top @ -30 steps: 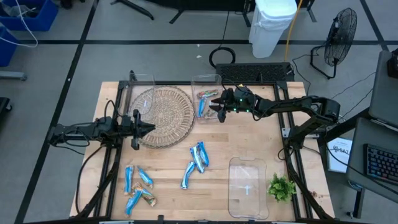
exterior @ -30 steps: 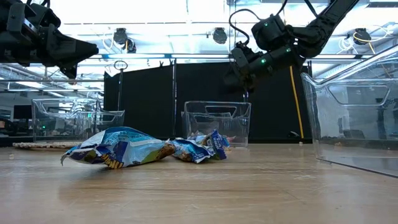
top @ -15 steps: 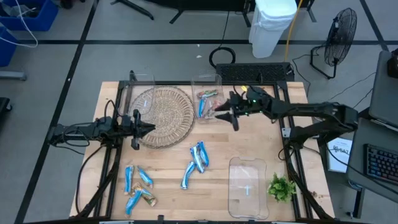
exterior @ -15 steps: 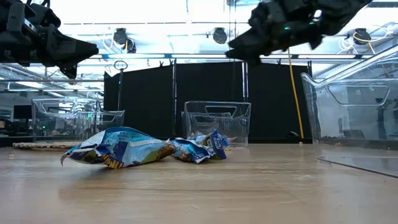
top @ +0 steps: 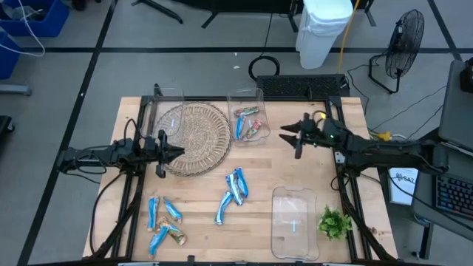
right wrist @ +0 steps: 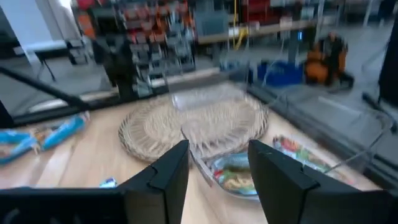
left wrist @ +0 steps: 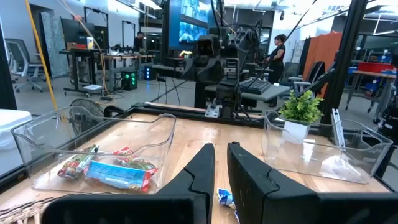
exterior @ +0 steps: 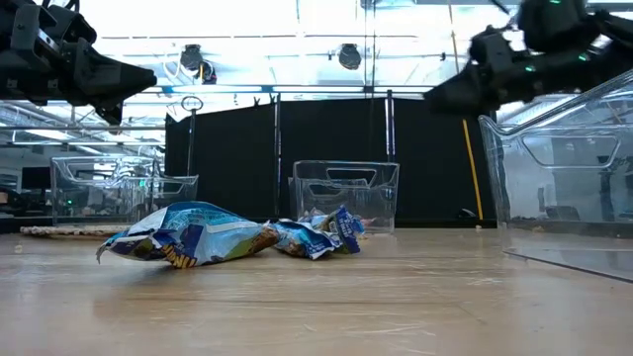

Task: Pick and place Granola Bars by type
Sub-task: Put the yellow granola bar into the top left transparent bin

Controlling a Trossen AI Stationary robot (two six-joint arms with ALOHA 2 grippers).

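Granola bars lie in three places. Several blue ones sit mid-table point(top: 235, 186), more sit near the front left corner point(top: 162, 222), and blue and reddish ones lie in the far clear bin point(top: 248, 123) point(left wrist: 106, 168). My right gripper point(top: 290, 142) point(right wrist: 217, 162) is open, empty, and hovers to the right of that bin. My left gripper point(top: 181, 153) point(left wrist: 221, 162) is shut, empty, and waits raised over the wicker mat's point(top: 194, 137) near edge. In the low view the mid-table bars point(exterior: 188, 237) rest flat on the wood.
An empty clear bin point(top: 294, 222) stands near the front right, with a green sprig point(top: 334, 222) beside it. A second clear bin point(top: 168, 100) stands at the far left behind the wicker mat. Bare wood lies between the far bin and the mid-table bars.
My right gripper has drawn back from above the far clear bin toward the table's right edge, its arm pulling in and rising a little. The left arm and the bars on the table have kept still.
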